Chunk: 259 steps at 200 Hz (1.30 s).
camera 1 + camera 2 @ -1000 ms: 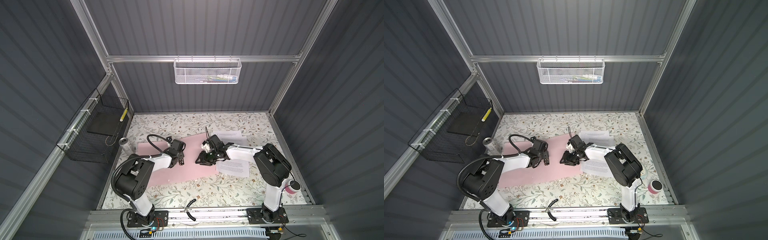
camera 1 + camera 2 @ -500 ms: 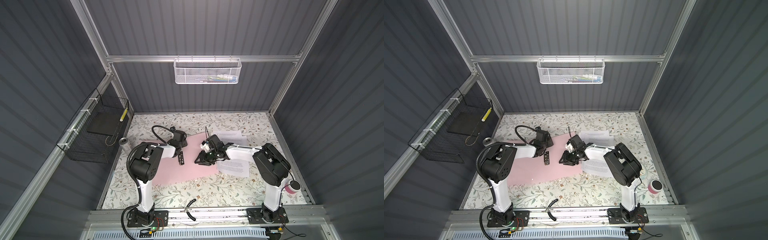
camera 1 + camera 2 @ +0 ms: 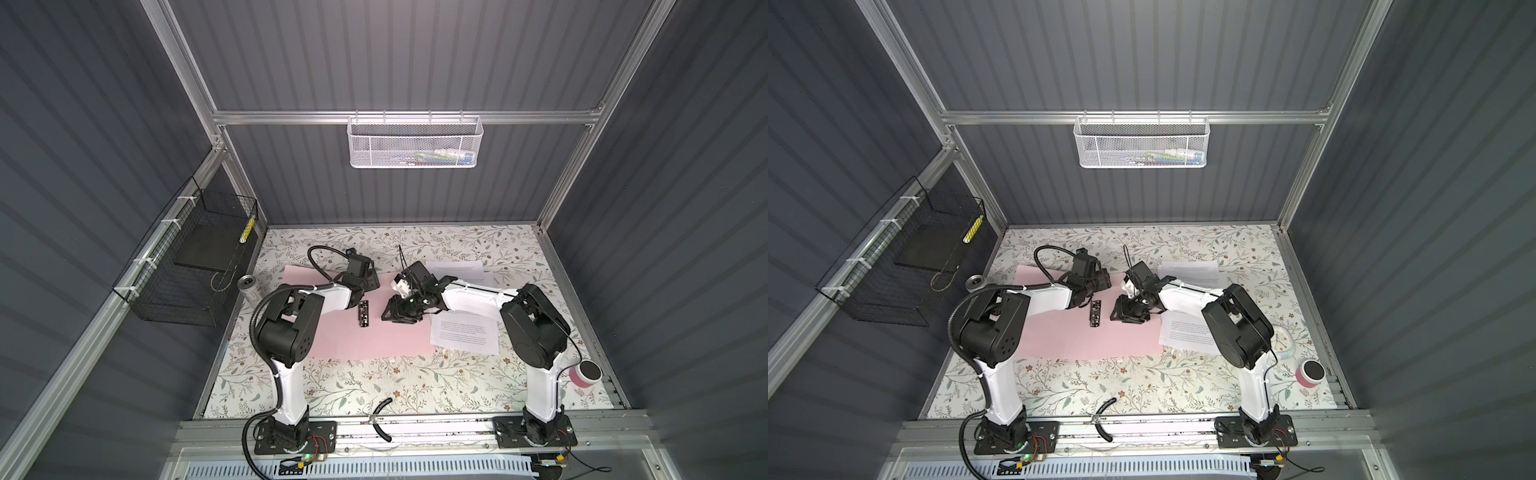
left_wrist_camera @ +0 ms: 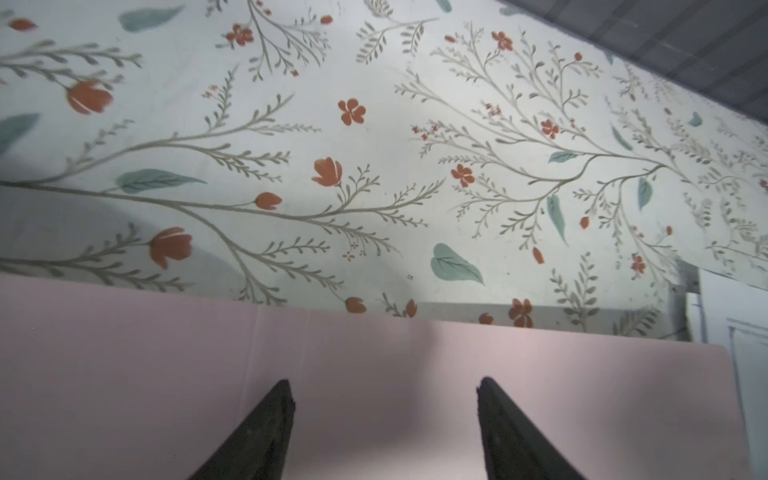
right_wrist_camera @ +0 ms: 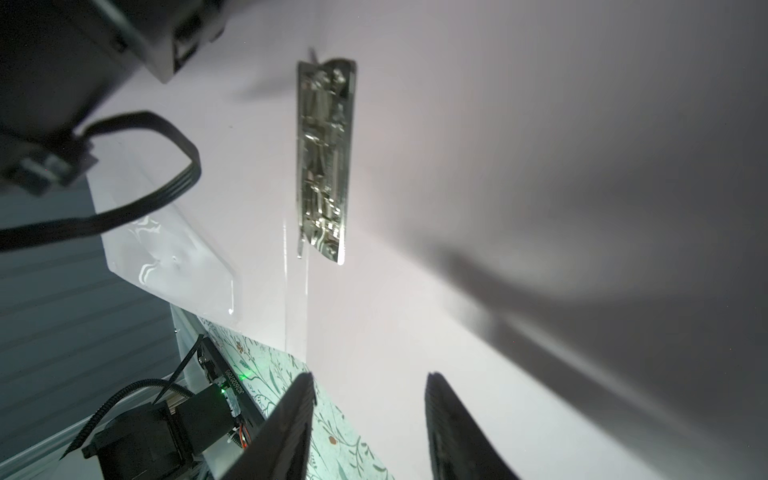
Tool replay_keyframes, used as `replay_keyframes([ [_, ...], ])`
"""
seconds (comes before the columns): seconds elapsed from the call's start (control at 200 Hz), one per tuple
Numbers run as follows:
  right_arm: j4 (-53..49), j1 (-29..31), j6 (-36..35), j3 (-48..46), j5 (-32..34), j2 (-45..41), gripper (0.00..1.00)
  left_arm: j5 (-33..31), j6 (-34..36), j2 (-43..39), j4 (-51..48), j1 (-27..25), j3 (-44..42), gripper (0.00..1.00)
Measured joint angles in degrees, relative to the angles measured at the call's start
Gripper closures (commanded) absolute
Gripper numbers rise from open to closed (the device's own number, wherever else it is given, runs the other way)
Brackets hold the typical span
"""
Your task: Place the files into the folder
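The folder (image 3: 374, 336) lies open and flat on the table (image 3: 374, 386).
Left gripper (image 4: 384, 381): fingers spread, empty, above the folder's far edge.
Right gripper (image 5: 370, 376): fingers spread, empty, above the folder, near its clip bar (image 3: 364, 314).
The files (image 3: 463, 337) lie outside the folder, at its right edge.

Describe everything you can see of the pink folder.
The folder is pale pink, thin and matte, lying open and flat on the floral table, both covers spread. A shiny metal clip bar sits by the spine creases near its middle; a clear corner pocket shows on one cover. The left tool and right tool, both open, hang over it; contact is unclear. A printed sheet lies at its right edge in both top views.
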Motion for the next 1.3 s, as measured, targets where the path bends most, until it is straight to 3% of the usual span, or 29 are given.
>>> replay_keyframes([
  [0.185,-7.5,1.0,-4.7,9.3,7.5,3.6,0.47,-0.9,1.2,-13.7,-6.6,0.0,0.0,0.25],
  [0.355,-13.8,2.4,-9.2,16.9,14.1,8.1,0.34,-4.3,1.2,-29.4,-12.3,0.0,-2.0,0.24],
  [0.67,-24.7,9.9,-15.9,40.8,24.9,21.7,0.35,-6.1,-1.6,-54.0,-25.6,0.3,-10.0,0.24],
  [0.916,-32.5,13.5,-18.8,55.3,31.4,31.7,0.40,-6.8,-2.6,-58.2,-32.7,0.3,-11.3,0.24],
  [1.076,-35.8,14.3,-20.8,56.5,38.0,33.6,0.40,-7.0,-3.0,-58.3,-34.1,0.3,-12.9,0.24],
  [1.296,-36.3,14.3,-22.2,55.5,42.2,33.6,0.40,-6.8,-3.2,-57.4,-33.7,0.3,-14.1,0.25],
])
